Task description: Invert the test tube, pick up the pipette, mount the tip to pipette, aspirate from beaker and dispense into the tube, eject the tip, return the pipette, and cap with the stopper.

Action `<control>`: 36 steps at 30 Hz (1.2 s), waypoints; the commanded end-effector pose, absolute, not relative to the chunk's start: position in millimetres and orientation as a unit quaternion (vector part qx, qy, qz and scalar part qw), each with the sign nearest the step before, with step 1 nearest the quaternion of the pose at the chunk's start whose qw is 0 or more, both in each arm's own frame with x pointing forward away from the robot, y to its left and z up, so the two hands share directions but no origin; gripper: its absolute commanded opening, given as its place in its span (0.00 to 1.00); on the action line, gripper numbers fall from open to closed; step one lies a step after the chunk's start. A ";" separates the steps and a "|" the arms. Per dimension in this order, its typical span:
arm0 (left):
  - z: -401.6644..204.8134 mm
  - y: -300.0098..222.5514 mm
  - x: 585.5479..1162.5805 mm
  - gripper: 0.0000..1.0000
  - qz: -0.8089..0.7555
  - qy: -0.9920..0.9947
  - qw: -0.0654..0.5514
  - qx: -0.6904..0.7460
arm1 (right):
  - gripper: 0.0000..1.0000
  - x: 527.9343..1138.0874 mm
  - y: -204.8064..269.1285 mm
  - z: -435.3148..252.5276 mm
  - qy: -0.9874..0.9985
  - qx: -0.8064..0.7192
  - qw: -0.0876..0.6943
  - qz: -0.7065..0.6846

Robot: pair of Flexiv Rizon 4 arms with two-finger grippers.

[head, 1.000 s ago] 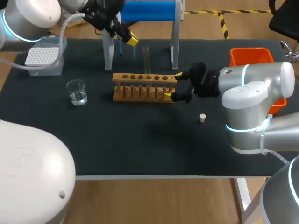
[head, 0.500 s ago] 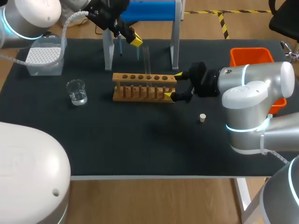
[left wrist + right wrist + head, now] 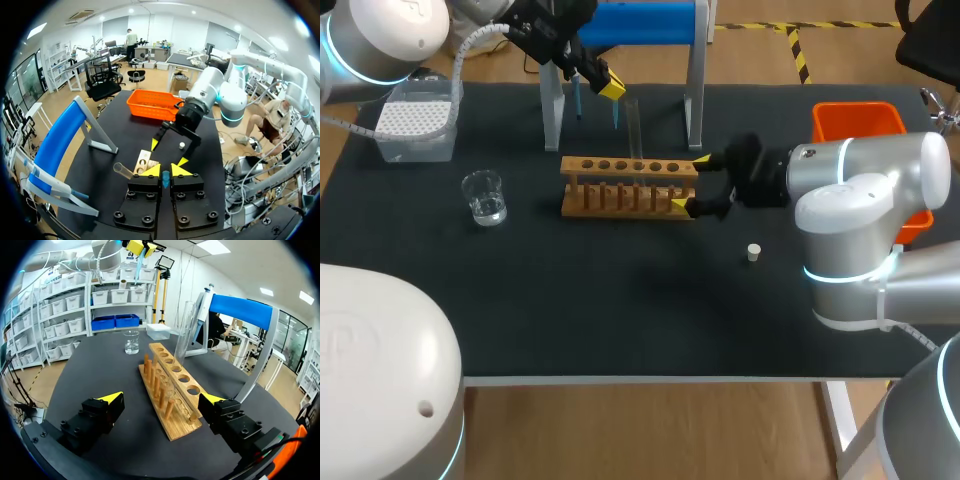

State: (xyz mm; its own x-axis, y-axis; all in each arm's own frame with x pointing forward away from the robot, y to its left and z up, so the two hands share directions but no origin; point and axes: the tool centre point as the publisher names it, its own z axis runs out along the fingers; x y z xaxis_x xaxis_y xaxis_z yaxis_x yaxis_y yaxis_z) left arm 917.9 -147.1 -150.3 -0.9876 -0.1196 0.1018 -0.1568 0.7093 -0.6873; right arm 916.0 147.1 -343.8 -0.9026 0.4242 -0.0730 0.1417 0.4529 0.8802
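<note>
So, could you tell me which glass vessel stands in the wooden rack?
The tall test tube stands in the rack; the beaker sits apart on the mat.

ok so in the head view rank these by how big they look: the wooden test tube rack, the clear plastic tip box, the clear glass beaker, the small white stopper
1. wooden test tube rack
2. clear plastic tip box, somewhat smaller
3. clear glass beaker
4. small white stopper, by far the smallest
</note>
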 end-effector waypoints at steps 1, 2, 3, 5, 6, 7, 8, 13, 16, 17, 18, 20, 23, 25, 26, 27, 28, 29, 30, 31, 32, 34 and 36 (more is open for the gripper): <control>-149.0 -146.6 918.3 0.00 0.372 -0.925 0.026 0.075 | 1.00 909.3 139.3 -327.9 0.832 0.166 0.145 0.509; -149.0 -146.6 918.3 0.00 0.372 -0.925 0.026 0.075 | 1.00 907.0 137.2 -322.6 0.830 0.166 0.149 0.512; -149.0 -146.6 918.3 0.00 0.372 -0.925 0.026 0.075 | 1.00 904.0 135.2 -317.2 0.825 0.164 0.144 0.521; -149.0 -146.6 918.3 0.00 0.372 -0.925 0.026 0.075 | 1.00 897.1 132.5 -306.6 0.820 0.153 0.145 0.532; -149.0 -146.6 918.3 0.00 0.372 -0.925 0.026 0.075 | 1.00 893.6 131.6 -301.4 0.817 0.147 0.138 0.541; -149.0 -146.6 918.3 0.00 0.372 -0.925 0.026 0.075 | 1.00 889.9 130.6 -295.4 0.812 0.141 0.132 0.551; -149.0 -146.6 918.3 0.00 0.372 -0.925 0.026 0.075 | 1.00 886.1 129.9 -289.3 0.808 0.134 0.130 0.559; -149.0 -146.6 918.3 0.00 0.372 -0.925 0.026 0.075 | 1.00 870.3 130.6 -261.8 0.785 0.084 0.093 0.607; -149.0 -146.6 918.3 0.00 0.372 -0.925 0.026 0.075 | 1.00 868.7 133.9 -248.4 0.771 0.054 0.073 0.630; -149.0 -146.6 918.3 0.00 0.372 -0.925 0.026 0.075 | 1.00 868.8 135.1 -245.1 0.766 0.043 0.068 0.638; -149.0 -146.6 918.3 0.00 0.372 -0.925 0.026 0.075 | 1.00 869.2 136.8 -242.4 0.762 0.032 0.069 0.643; -149.0 -146.6 918.3 0.00 0.372 -0.925 0.026 0.075 | 1.00 870.7 140.6 -237.5 0.754 0.013 0.056 0.655; -149.0 -146.6 918.3 0.00 0.372 -0.925 0.026 0.075 | 1.00 875.0 150.7 -231.8 0.749 -0.006 0.056 0.660; -149.0 -146.6 918.3 0.00 0.372 -0.925 0.026 0.075 | 1.00 878.4 158.7 -228.2 0.746 -0.014 0.049 0.664; -149.0 -146.6 918.3 0.00 0.372 -0.925 0.026 0.075 | 1.00 879.9 163.2 -226.5 0.745 -0.018 0.047 0.665; -149.0 -146.6 918.3 0.00 0.372 -0.925 0.026 0.075 | 1.00 881.2 167.7 -224.4 0.744 -0.021 0.043 0.666; -149.0 -146.6 918.3 0.00 0.372 -0.925 0.026 0.075 | 1.00 881.8 170.7 -222.9 0.743 -0.024 0.039 0.668; -149.0 -146.6 918.3 0.00 0.372 -0.925 0.026 0.075 | 1.00 883.3 177.6 -219.3 0.741 -0.027 0.032 0.670; -149.0 -146.6 918.3 0.00 0.372 -0.925 0.026 0.075 | 1.00 884.1 182.3 -217.0 0.740 -0.027 0.027 0.672; -149.0 -146.6 918.3 0.00 0.372 -0.925 0.026 0.075 | 1.00 885.2 186.5 -214.6 0.738 -0.025 0.018 0.674; -149.0 -146.6 918.3 0.00 0.372 -0.925 0.026 0.075 | 1.00 886.9 191.8 -212.4 0.736 -0.019 0.007 0.676; -149.0 -146.6 918.3 0.00 0.372 -0.925 0.026 0.075 | 1.00 890.2 200.6 -208.6 0.735 -0.014 0.005 0.678; -149.0 -146.6 918.3 0.00 0.372 -0.925 0.026 0.075 | 1.00 891.8 208.2 -205.1 0.731 -0.008 -0.008 0.683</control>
State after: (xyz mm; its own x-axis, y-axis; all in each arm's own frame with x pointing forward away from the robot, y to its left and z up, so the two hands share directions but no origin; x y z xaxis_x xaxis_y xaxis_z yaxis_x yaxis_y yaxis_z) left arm 917.7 -146.8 -150.5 -0.9876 -0.1192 0.1019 -0.1565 0.7091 -0.6875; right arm 880.9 193.1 -205.3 -0.9994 0.0343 -0.0104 -0.0081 0.0649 0.9979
